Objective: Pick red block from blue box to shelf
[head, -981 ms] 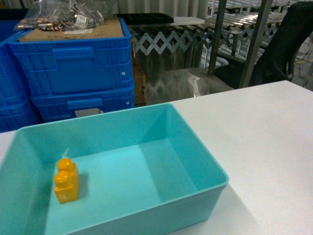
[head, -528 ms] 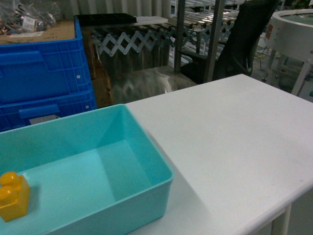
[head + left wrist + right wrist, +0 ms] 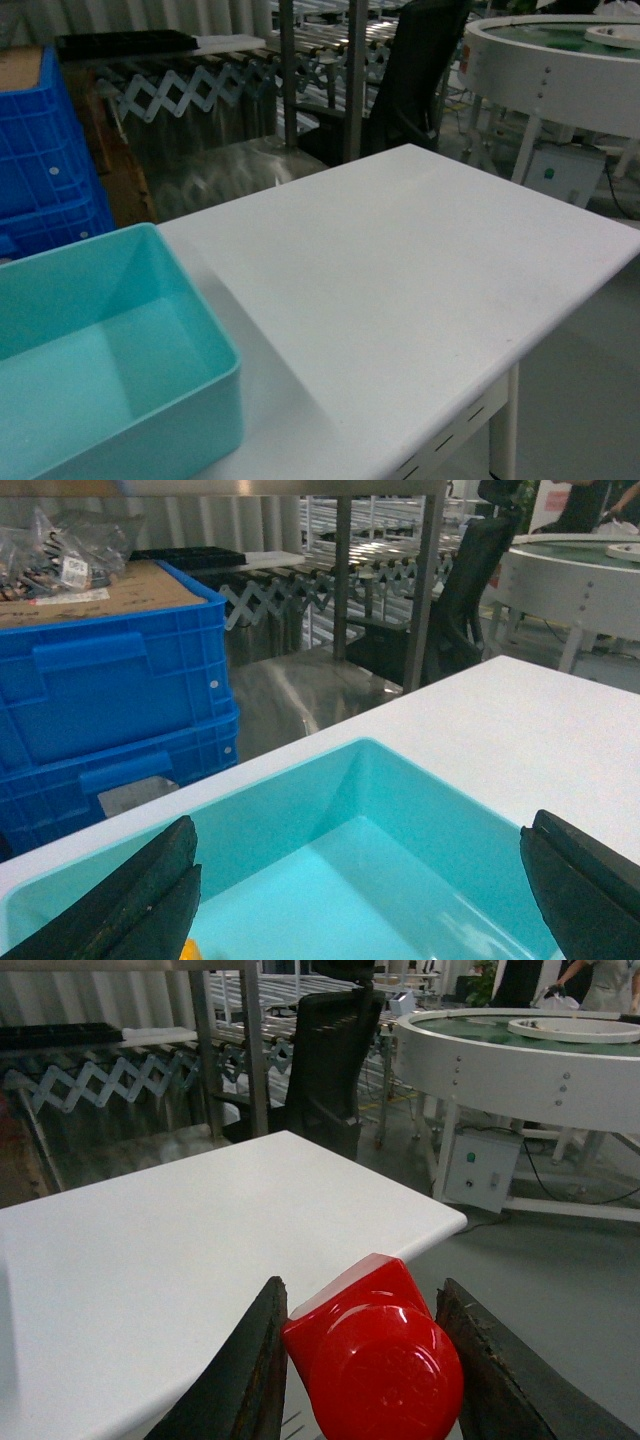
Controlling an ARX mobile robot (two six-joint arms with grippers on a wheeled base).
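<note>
The red block (image 3: 375,1370) is a glossy cube with its round stud facing the right wrist camera. My right gripper (image 3: 362,1305) is shut on it, hanging past the white table's corner (image 3: 440,1222). The blue box (image 3: 215,400) sits at the table's left and shows only its right end in the head view. My left gripper (image 3: 355,880) is open above the blue box (image 3: 300,810), with nothing between its fingers (image 3: 130,900). The shelf's steel uprights (image 3: 430,580) rise behind the table. Neither gripper shows in the head view.
Dark blue crates (image 3: 110,680) are stacked behind the box. A sliver of an orange brick (image 3: 187,950) lies in the box. A black chair (image 3: 415,60) and a white round platform (image 3: 550,70) stand beyond the table. The table's right edge (image 3: 560,300) drops to the floor.
The head view has swung to the right. The blue box has slid toward the left edge and the orange brick has left that view. More of the table and the round platform show.
</note>
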